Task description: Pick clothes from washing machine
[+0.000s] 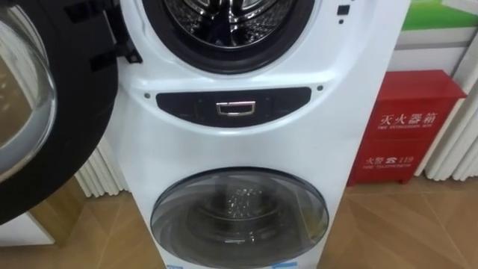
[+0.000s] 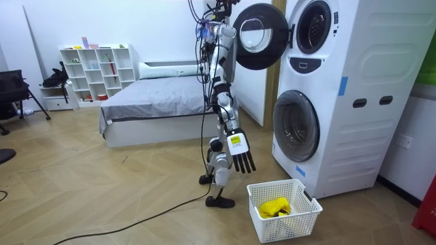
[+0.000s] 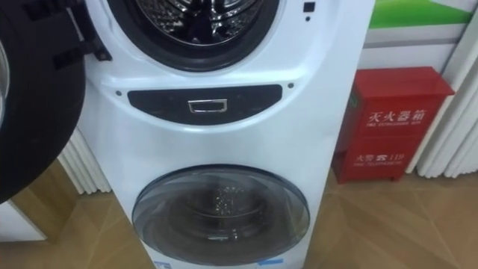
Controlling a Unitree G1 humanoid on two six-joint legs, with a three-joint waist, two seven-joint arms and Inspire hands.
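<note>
Beside the washing machine [image 2: 354, 102], a basket [image 2: 294, 222] — yellow clothes [image 2: 274, 207] inside.

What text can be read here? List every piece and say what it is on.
Red cabinet: white characters, 灭火器箱 (fire extinguisher box) above and 火警 119 (fire alarm 119) below, with small English lines beneath.
Control panel of the washing machine: nothing readable.
Blue sticker on its side: too small to read.
</note>
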